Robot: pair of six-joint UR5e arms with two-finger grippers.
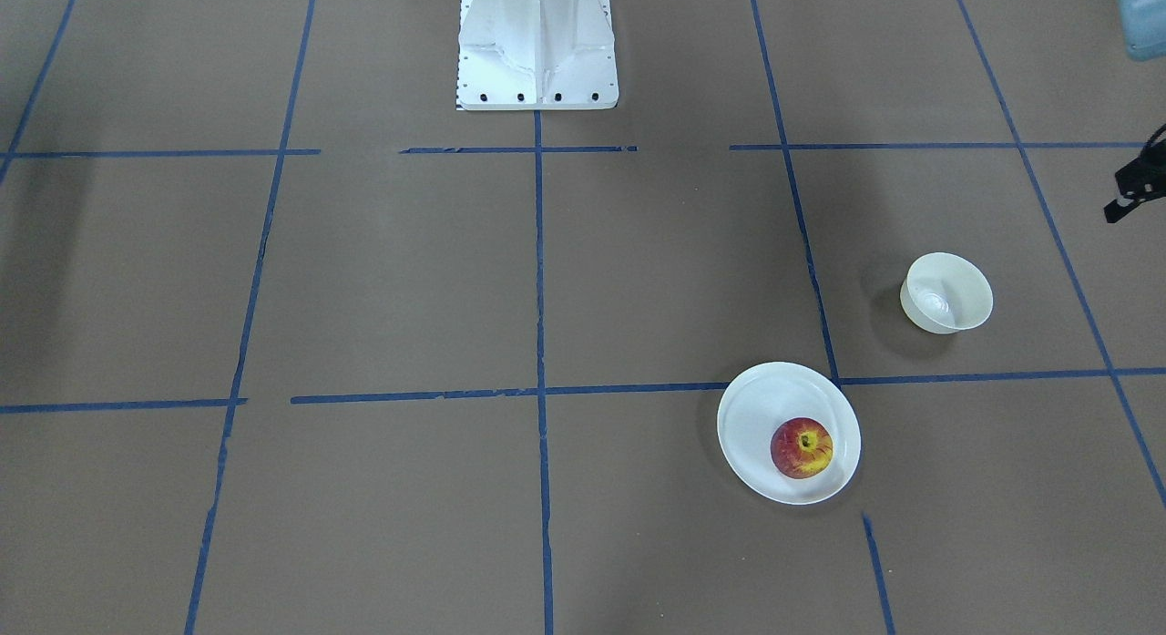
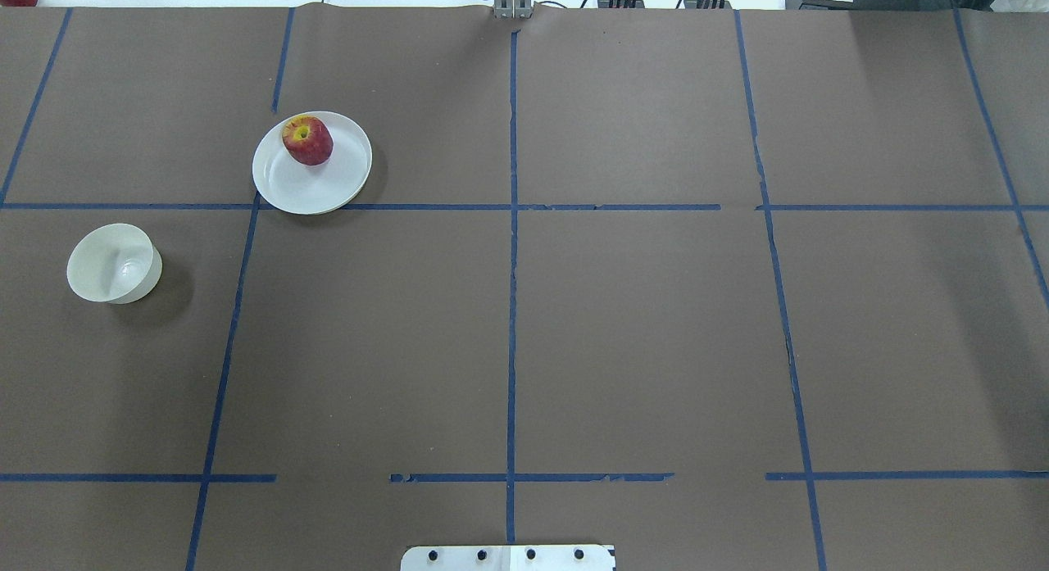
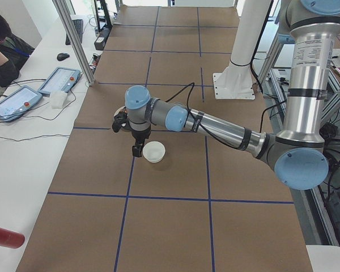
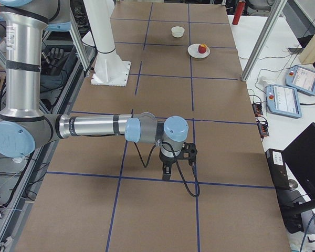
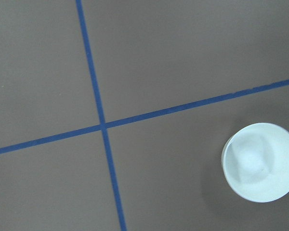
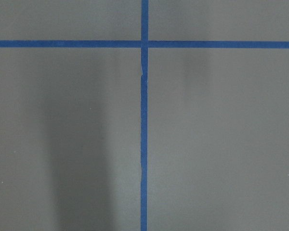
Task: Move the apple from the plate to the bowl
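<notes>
The apple (image 1: 802, 447) is red with yellow patches and sits on the white plate (image 1: 761, 407); both also show in the overhead view, the apple (image 2: 307, 139) on the far part of the plate (image 2: 320, 186). The empty off-white bowl (image 1: 947, 291) stands apart from the plate, toward the robot's left, and also shows in the overhead view (image 2: 113, 262) and the left wrist view (image 5: 260, 162). My left gripper (image 3: 137, 151) points down just beside the bowl (image 3: 153, 151); I cannot tell its state. My right gripper (image 4: 166, 175) hangs over bare table far from the apple (image 4: 202, 48); I cannot tell its state.
The white robot base (image 1: 537, 47) stands at the table's middle edge. Blue tape lines cross the brown table. An operator (image 3: 0, 39), teach pendants (image 3: 59, 79) and a metal post (image 3: 73, 39) are along the far side. A red bottle (image 3: 5, 237) lies off the table's end.
</notes>
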